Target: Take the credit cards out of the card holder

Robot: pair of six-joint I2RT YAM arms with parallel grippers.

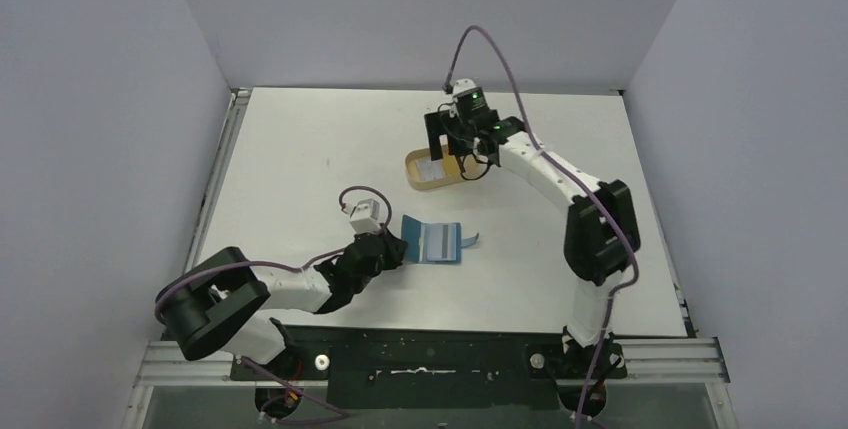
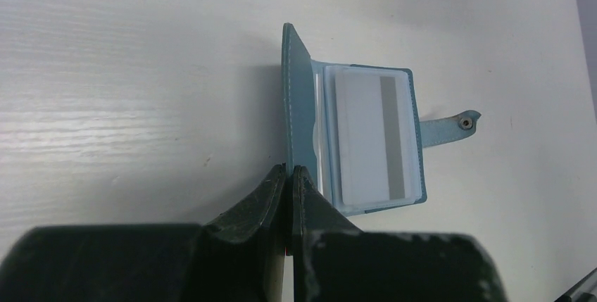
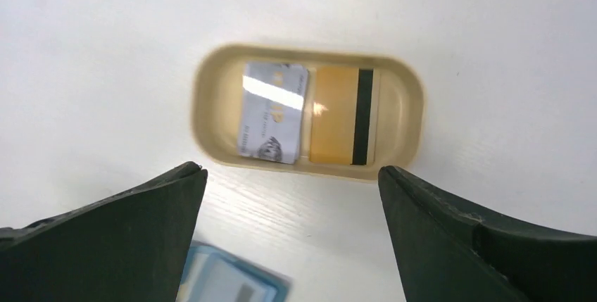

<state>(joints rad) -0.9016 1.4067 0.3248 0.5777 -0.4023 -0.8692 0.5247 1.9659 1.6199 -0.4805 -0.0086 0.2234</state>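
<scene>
The teal card holder (image 1: 432,241) lies open on the table. In the left wrist view (image 2: 366,140) its left flap stands upright, and a white card with a grey stripe (image 2: 369,136) sits in its clear slot. My left gripper (image 2: 289,170) is shut on the near edge of that flap; it also shows in the top view (image 1: 396,249). My right gripper (image 3: 292,172) is open and empty above the tan tray (image 3: 211,98). In the tray lie a whitish credit card (image 3: 273,110) and a gold-tan credit card with a dark stripe (image 3: 341,115).
The tan oval tray (image 1: 418,177) sits behind the card holder, under my right gripper (image 1: 455,144). The holder's snap tab (image 2: 450,127) points right. White walls enclose the table on three sides.
</scene>
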